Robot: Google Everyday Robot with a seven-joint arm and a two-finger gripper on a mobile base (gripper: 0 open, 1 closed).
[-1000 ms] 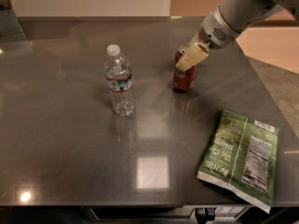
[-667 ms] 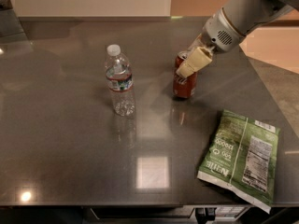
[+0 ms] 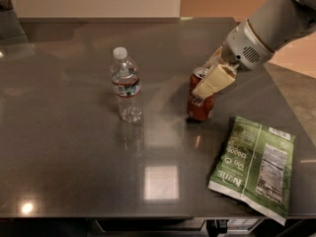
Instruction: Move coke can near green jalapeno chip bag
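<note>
Small red metal coke can (image 3: 200, 108) with silver top, cream gripper (image 3: 203, 83) clasped on the can's upper half, crinkled green foil jalapeno chip bag (image 3: 252, 167) with white lettering and nutrition panel, clear plastic water bottle (image 3: 126, 89) with white cap, red-and-blue label, glossy dark grey counter (image 3: 69, 157).

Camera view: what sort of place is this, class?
Likely a kitchen counter: dark polished countertop, clear plastic water bottle, crinkled green foil chip bag, small red metal coke can in the gripper.

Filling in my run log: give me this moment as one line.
end effector: closed on coke can | can: upright, left of green jalapeno chip bag, apart | water bottle: standing, further left
</note>
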